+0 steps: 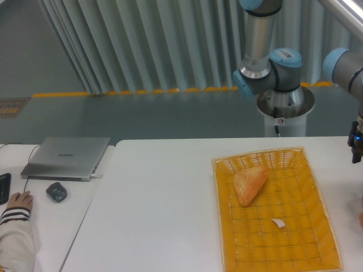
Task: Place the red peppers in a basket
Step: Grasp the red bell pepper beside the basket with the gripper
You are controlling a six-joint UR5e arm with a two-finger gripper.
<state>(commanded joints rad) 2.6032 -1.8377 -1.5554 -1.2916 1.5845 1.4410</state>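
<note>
Red pepper (361, 217) barely peeking in at right edge, mid-lower frame, outside basket (317, 238). Inside basket, upper left: bread piece (249, 184). Gripper (356, 148) cut off at right edge above; open or closed, cannot tell. Laptop (68, 157) at left.

Basket (317, 224) sits on the right half of the white table (164, 204); low flared sides, open from above, with the bread piece (249, 184) in its upper-left part and a small white scrap (277, 223) near the middle, rest of the floor bare. Broad bare tabletop left of it. Gripper (356, 148) barely shows at the right frame edge beside the basket's far right corner; laptop (68, 157), mouse (56, 191) and a person's hand (17, 202) crowd the adjoining desk at far left.
</note>
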